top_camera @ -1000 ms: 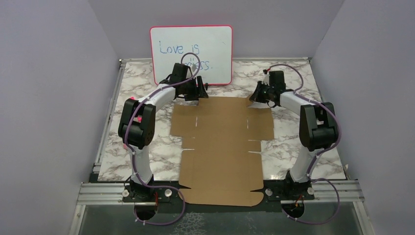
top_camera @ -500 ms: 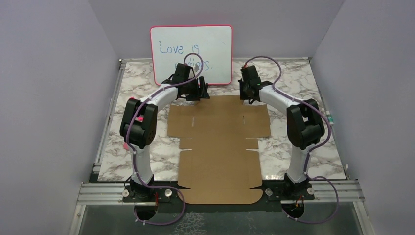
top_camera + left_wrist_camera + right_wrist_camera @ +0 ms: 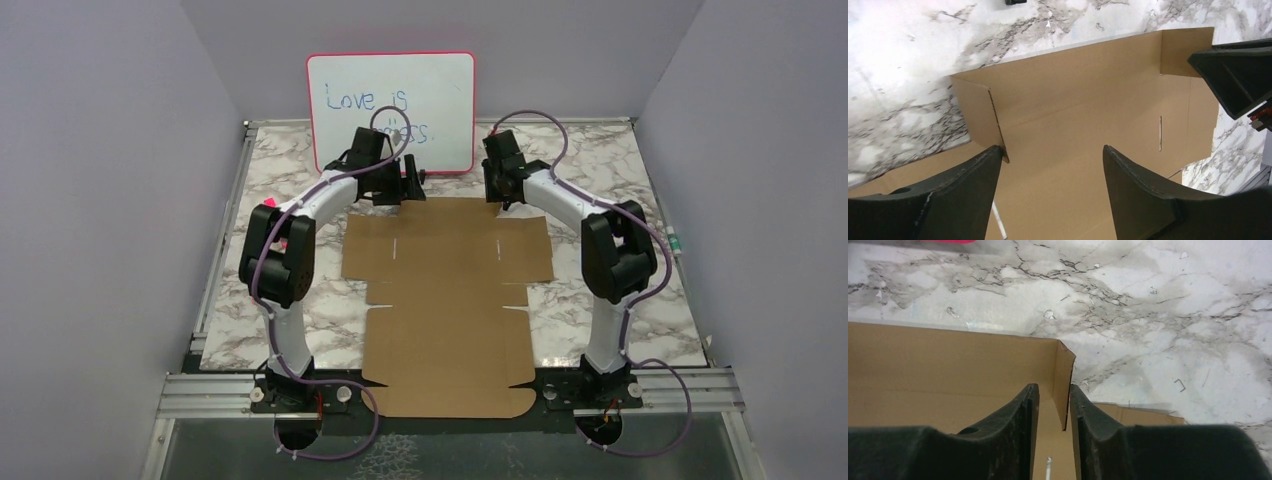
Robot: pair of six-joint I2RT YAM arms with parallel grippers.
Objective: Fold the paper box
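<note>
**Both my grippers at the far corners of the cardboard**

The paper box (image 3: 445,300) is a brown cut-out sheet. It lies flat on the marble table (image 3: 620,160) between my two arms, and its near edge hangs a little over the near edge of the table. At the far end, the back strip and two small corner flaps stand up.

My right gripper (image 3: 1054,387) is at the far right corner. Its fingers are only a little apart. The corner flap (image 3: 1063,385) stands upright between them, close to one finger, with a gap to the other, so nothing is pinched.

My left gripper (image 3: 1050,150) hangs wide open above the far left corner and holds nothing.

Behind the sheet leans a pink-framed whiteboard (image 3: 440,90). I can read "Love is" in blue. My left arm hides part of the second line.
</note>
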